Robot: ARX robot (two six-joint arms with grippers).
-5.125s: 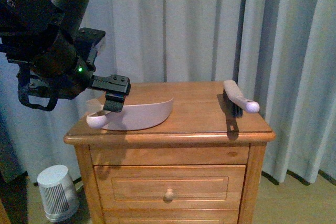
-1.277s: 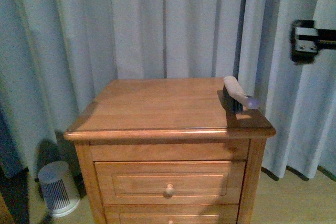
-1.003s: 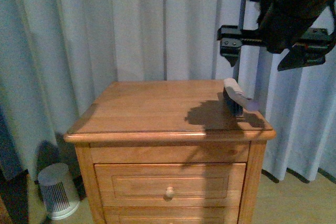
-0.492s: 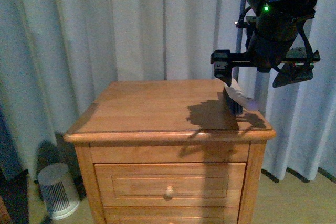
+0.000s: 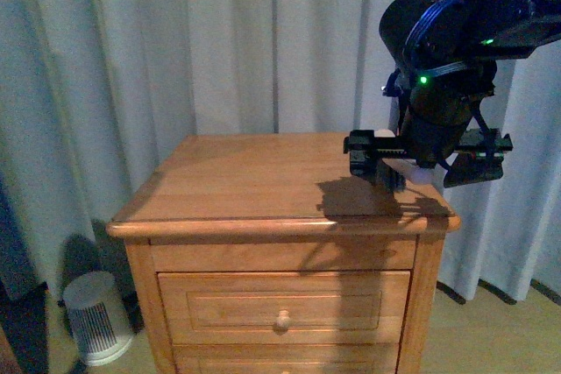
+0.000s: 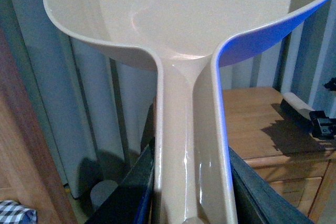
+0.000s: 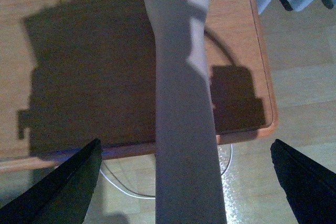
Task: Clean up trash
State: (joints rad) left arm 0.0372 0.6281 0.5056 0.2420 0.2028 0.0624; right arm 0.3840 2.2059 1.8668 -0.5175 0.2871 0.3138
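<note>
No crumpled white paper trash shows in any view. A brush [image 5: 394,176] with a pale handle lies at the right end of the wooden nightstand top [image 5: 254,177]. My right gripper [image 5: 419,162] is open and hangs low over the brush, one finger on each side. In the right wrist view the brush handle [image 7: 184,103] runs between the wide-apart fingers [image 7: 68,182]. My left gripper [image 6: 191,182] is shut on the handle of a pale dustpan [image 6: 184,19], held up left of the nightstand [image 6: 252,124] and outside the front view.
Grey curtains [image 5: 228,41] hang behind the nightstand. A small white ribbed appliance [image 5: 95,317] stands on the floor at its left. A white cable [image 7: 126,187] lies on the floor below the nightstand's front edge. The drawer has a round knob [image 5: 281,321].
My left arm with the dustpan has left the front view. My right arm has come in from the upper right and lowered, open, onto the brush.
</note>
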